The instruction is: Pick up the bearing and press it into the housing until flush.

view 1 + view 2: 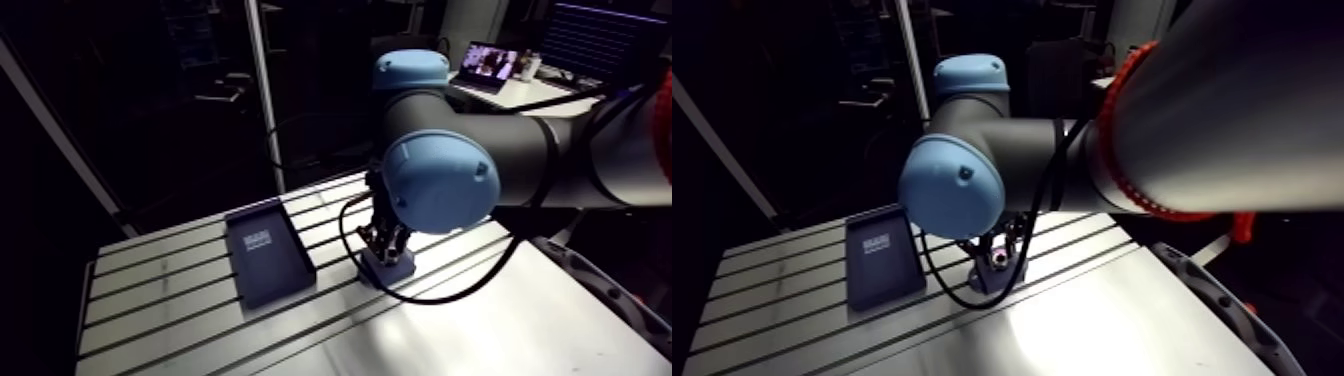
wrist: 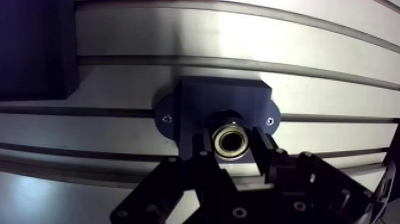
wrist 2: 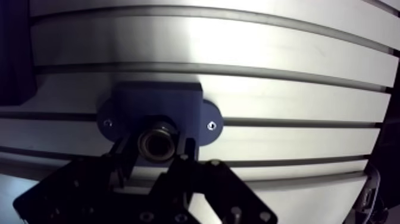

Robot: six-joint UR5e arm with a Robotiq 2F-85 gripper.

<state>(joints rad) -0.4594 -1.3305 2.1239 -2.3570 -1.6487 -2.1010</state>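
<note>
Claw (image 2: 231, 146) in the wrist view pinches the bearing (image 2: 230, 140): its two dark fingers (image 2: 262, 156) stand a little apart, one pressed to each side of the metal ring. The bearing shows end-on, a bright ring with a dark bore, and sits over the middle of the housing (image 2: 205, 101), a dark blue block with a rounded ear (image 2: 168, 116) at each side. Whether the bearing is already in the housing's bore or just above it cannot be told. The housing lies across a slot of the worktop (image 2: 178, 36). A dark tray (image 2: 33, 53) lies off to one side, apart from the housing.

In the arm view the claw comes down upright onto the housing, which sits near the middle of the slotted worktop. The flat tray lies near it, not touching, with a pale label (image 1: 258, 238) on its face.
</note>
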